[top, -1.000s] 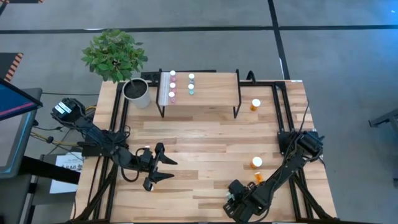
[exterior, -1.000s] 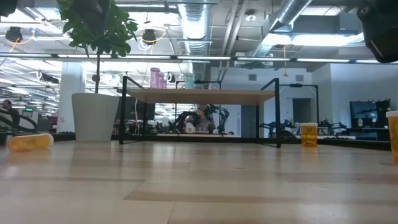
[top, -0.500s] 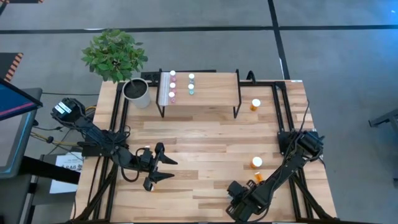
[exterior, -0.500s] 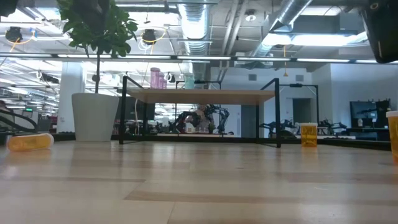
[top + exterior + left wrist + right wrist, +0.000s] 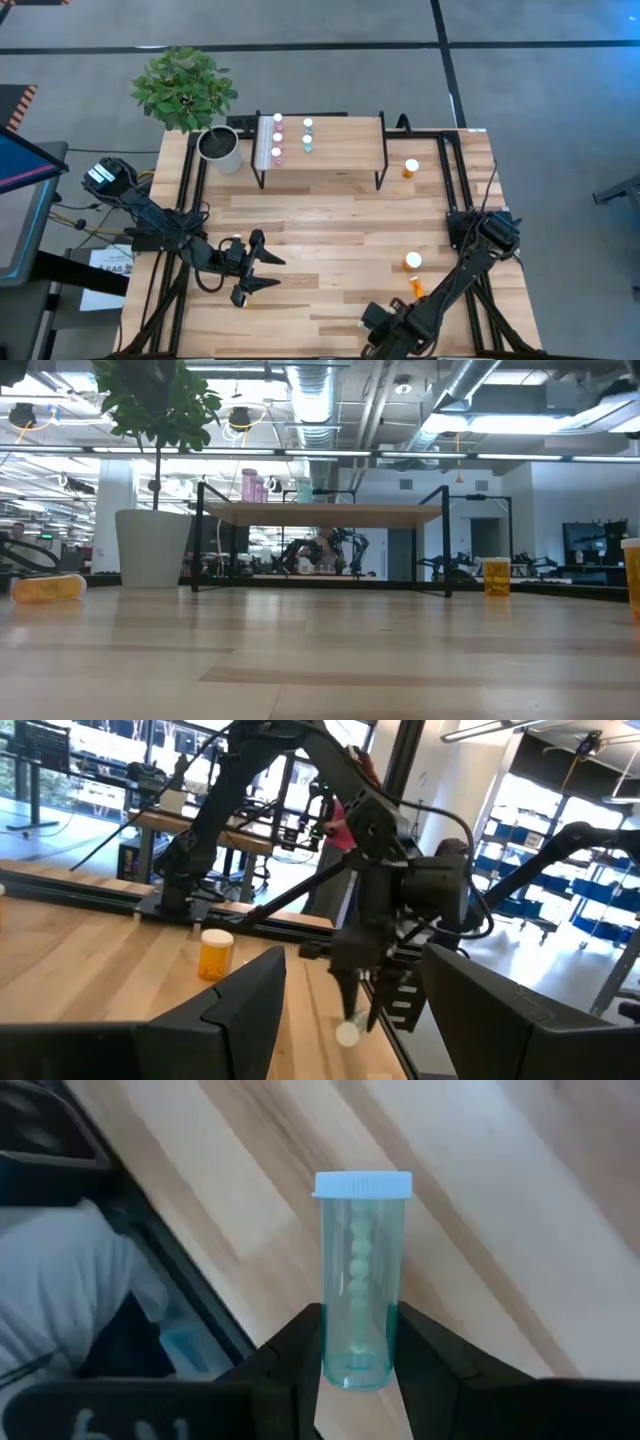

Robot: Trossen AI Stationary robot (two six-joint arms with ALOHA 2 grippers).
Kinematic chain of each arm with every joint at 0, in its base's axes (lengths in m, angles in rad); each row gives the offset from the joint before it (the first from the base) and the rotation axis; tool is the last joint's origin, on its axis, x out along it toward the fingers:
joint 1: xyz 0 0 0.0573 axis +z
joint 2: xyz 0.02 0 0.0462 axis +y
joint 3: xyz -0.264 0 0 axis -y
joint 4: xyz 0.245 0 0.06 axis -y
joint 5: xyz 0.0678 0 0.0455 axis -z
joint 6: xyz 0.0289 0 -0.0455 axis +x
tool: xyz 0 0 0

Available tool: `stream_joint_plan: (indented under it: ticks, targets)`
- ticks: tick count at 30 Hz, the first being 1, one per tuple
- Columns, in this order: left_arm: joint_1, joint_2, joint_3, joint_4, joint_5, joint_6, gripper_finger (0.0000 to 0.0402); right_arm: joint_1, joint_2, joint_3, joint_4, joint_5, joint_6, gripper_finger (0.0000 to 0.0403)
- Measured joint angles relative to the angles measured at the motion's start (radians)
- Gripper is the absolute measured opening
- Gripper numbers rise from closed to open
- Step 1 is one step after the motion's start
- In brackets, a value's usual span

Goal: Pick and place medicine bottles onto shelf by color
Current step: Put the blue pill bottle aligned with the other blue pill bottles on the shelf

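My right gripper [image 5: 384, 326] hangs near the table's near edge, right of centre, shut on a teal-green medicine bottle [image 5: 358, 1290] with a white cap. My left gripper [image 5: 277, 272] is open and empty over the near left of the table. The light-wood shelf [image 5: 340, 150] stands on black legs at the far middle, with three pink bottles [image 5: 277, 137] and two teal ones [image 5: 307, 134] upright on it. An orange bottle [image 5: 410, 168] stands right of the shelf, another [image 5: 412, 261] at the near right, and a third [image 5: 416, 286] lies beside my right arm. My right gripper pinches the teal bottle's body near its base end [image 5: 356, 1360] between its two fingers [image 5: 300, 1350]. The fingers point down from above. The bottle is roughly level between them with its white cap [image 5: 347, 1034] toward my left gripper, clear of the table.
A grey-white pot [image 5: 220, 150] with a leafy plant stands left of the shelf. Black frame rails [image 5: 452, 170] run along the table's left and right sides. Bare wood lies between the shelf and both grippers.
My right gripper has gone a little toward the table's near edge with the teal bottle now in its hold, and has left the top right of the low view. The lying orange bottle now shows beside the arm.
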Motion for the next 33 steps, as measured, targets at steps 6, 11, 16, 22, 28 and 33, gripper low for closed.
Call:
stream_joint_plan:
  ticks: [6, 11, 16, 22, 28, 33]
  targets:
    - [0.0, 0.0, 0.0, 0.0, 0.05, -0.002, 0.0222, -0.014, 0.0, 0.076, -0.001, 0.208, -0.137, 0.0133]
    - [0.0, 0.0, 0.0, 0.001, 0.085, -0.001, 0.0222, -0.041, -0.001, 0.11, 0.071, 0.408, -0.309, 0.0134]
    - [0.0, 0.0, 0.0, 0.025, 0.135, 0.0, 0.0222, -0.102, -0.009, 0.111, 0.263, 0.47, -0.544, 0.0133]
    - [0.0, 0.0, 0.0, 0.039, 0.154, 0.007, 0.0222, -0.189, -0.01, 0.112, 0.547, 0.363, -0.844, 0.0134]
    - [-0.001, 0.0, 0.0, 0.047, 0.19, 0.007, 0.0222, -0.241, -0.01, 0.106, 0.64, 0.338, -0.99, 0.0133]
    - [0.0, 0.0, 0.0, 0.041, 0.193, 0.008, 0.0222, -0.257, -0.01, 0.007, 0.814, 0.336, -1.032, 0.0132]
